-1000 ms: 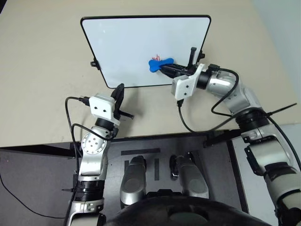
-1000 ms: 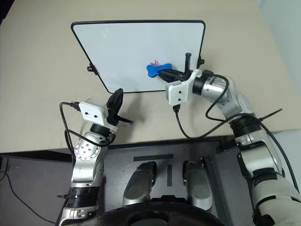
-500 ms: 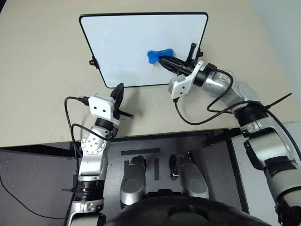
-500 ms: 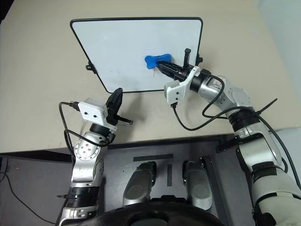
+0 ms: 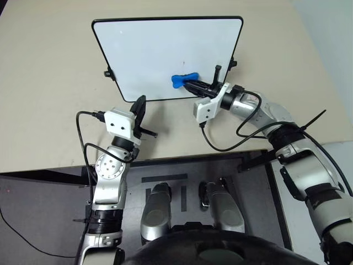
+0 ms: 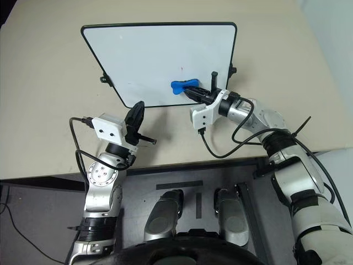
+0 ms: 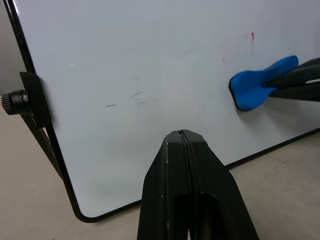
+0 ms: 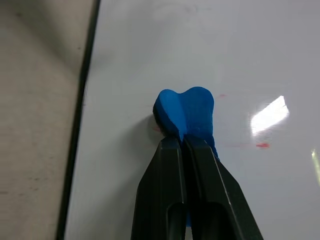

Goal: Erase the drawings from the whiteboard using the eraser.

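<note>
The whiteboard (image 5: 149,52) lies on the beige table, tilted up at its far edge. My right gripper (image 5: 190,84) is shut on the blue bone-shaped eraser (image 5: 181,80), which it presses flat against the board's lower right area. In the right wrist view the eraser (image 8: 187,107) sticks out past the closed fingertips. Of the drawings, faint red specks (image 7: 252,36) remain just above the eraser, also seen as a speck (image 6: 181,69). My left gripper (image 7: 182,134) is shut and empty, pointing at the board's near left edge without touching it.
Black clips stick out from the board's left side (image 5: 108,73) and right side (image 5: 234,62). A black cable (image 5: 218,144) loops from my right wrist over the table. The table's front edge (image 5: 182,158) runs just below both arms, with dark floor beyond it.
My right gripper carried the eraser up over the red scribble, then back down toward the board's near edge. The scribble has shrunk to faint specks. The left arm has stayed still.
</note>
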`<state>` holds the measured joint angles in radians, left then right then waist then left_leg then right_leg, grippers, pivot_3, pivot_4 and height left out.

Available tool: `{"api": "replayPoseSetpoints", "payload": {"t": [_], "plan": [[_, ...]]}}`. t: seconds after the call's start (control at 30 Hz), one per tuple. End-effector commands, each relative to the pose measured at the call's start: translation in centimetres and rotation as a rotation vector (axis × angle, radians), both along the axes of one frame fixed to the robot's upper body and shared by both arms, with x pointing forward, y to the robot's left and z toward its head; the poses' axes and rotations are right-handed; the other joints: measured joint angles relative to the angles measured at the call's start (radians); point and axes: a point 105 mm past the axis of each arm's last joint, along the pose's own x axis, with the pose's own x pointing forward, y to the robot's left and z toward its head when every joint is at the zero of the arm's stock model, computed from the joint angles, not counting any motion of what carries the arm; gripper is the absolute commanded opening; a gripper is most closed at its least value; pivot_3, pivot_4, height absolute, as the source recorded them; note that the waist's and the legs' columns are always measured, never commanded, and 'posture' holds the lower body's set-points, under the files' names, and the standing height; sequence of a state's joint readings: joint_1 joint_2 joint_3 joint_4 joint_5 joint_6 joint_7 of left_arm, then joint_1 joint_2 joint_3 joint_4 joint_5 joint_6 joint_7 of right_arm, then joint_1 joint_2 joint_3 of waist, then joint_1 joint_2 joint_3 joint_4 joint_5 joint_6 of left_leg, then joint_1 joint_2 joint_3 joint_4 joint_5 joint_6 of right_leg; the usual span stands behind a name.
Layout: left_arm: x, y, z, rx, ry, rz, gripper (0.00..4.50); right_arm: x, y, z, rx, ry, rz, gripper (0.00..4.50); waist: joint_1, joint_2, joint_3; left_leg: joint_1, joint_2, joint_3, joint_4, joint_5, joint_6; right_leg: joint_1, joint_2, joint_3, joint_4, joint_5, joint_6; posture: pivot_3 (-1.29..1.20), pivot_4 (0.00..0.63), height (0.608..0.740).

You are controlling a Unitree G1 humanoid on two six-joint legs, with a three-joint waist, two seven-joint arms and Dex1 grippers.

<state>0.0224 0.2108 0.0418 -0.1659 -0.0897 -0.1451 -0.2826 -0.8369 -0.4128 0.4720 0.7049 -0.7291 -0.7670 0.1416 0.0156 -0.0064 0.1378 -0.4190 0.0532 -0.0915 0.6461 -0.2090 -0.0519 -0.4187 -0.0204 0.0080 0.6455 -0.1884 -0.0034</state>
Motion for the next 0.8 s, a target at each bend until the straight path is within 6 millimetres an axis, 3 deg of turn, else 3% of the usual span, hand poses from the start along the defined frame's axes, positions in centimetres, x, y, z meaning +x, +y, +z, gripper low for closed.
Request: {"api": "replayPoseSetpoints", "payload": {"t": [0.03, 0.3, 0.47, 0.63, 0.8], "plan": [[-0.1, -0.2, 1.0, -0.005, -0.044, -0.008, 0.00, 0.9, -0.7, 0.4, -0.003, -0.010, -0.051, 0.03, 0.000, 0.000, 0.000, 0.000, 0.000, 0.000, 0.000, 0.000, 0.000, 0.000, 0.000, 0.000, 0.000, 0.000, 0.000, 0.00, 0.150, 0.740], [-0.2, -0.2, 1.0, -0.005, -0.043, -0.007, 0.00, 1.4, -1.7, 5.5, 0.151, -0.240, -0.101, 0.03, 0.000, 0.001, 0.001, -0.001, 0.000, 0.000, 0.000, 0.000, 0.000, -0.001, 0.000, 0.000, 0.000, 0.000, 0.000, 0.00, 0.150, 0.740], [-0.1, -0.2, 1.0, -0.005, -0.041, -0.010, 0.00, 1.1, -2.4, 7.4, 0.213, -0.337, -0.120, 0.03, 0.000, 0.001, 0.001, -0.002, 0.000, 0.000, 0.000, 0.000, 0.000, -0.002, 0.000, 0.000, 0.000, 0.001, 0.000, 0.00, 0.150, 0.740], [-0.1, -0.3, 1.0, -0.006, -0.040, -0.013, 0.00, 1.1, -2.2, 6.4, 0.199, -0.293, -0.121, 0.03, 0.000, 0.001, 0.001, -0.002, 0.000, 0.000, -0.001, 0.000, 0.000, -0.002, 0.000, 0.000, -0.001, 0.000, 0.001, 0.00, 0.150, 0.740], [-0.1, -0.3, 1.0, -0.006, -0.041, -0.014, 0.00, 0.3, -1.0, 1.8, 0.083, -0.140, -0.070, 0.03, 0.000, 0.001, 0.001, -0.001, 0.000, 0.000, -0.001, 0.000, 0.000, -0.002, 0.000, 0.001, -0.002, 0.000, 0.001, 0.00, 0.150, 0.740]]}}
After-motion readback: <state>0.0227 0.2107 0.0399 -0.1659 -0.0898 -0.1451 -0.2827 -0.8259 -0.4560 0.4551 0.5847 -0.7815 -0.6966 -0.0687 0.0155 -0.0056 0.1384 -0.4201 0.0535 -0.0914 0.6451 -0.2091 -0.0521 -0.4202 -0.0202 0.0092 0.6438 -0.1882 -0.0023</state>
